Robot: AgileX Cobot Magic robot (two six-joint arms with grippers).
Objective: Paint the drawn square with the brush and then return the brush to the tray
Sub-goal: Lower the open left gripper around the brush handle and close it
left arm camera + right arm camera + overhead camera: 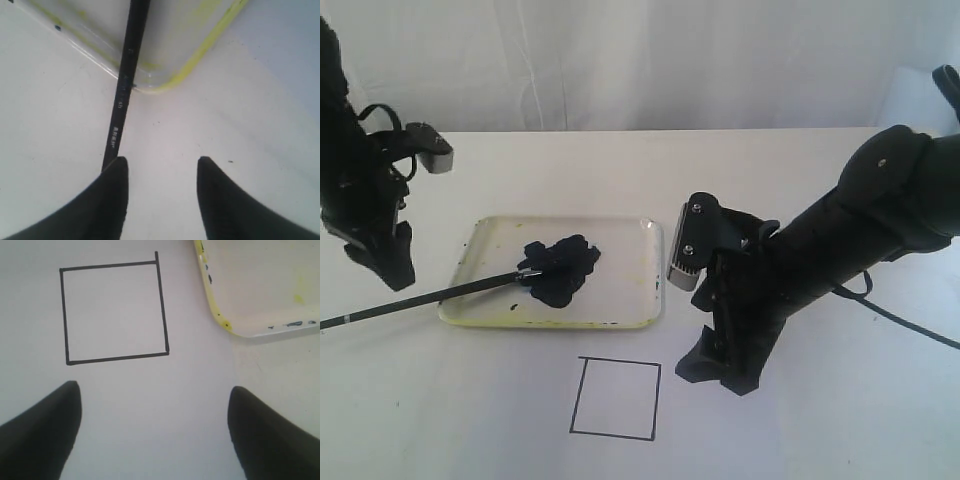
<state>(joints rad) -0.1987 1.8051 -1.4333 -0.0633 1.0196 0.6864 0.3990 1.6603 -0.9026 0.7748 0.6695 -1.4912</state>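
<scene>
On the left side of the desk [820, 440], the brush [440, 292] is seen lying with its stained tip sunk in the black paint blot [560, 268] inside the tray [655, 270]. Its long handle is propped over the tray's near-left rim and runs out over the desk toward the left. The left hand [160, 165] is held over that free stretch of handle with its jaws apart and nothing clamped. From the wrist view, the handle is lined up with one of the fingers [112, 190] instead of the gap, and it isn't touched. The right hand [152, 395] is spread wide and empty too, parked over bare desk just right of the drawn square [615, 398], which is still blank white, near of the tray. Handling-wise, the brush should be reckoned light, thin and stiff, with a smooth round handle that'll probably roll or swivel if it's nudged off-centre. So it's best taken on the handle outside the rim, centred between the fingers, well back from the silver ferrule [528, 273] and the wet tip. The tray looks light as well, so it could get dragged if the handle is levered against the rim. Paint can be expected to smear wherever that tip gets dragged.
</scene>
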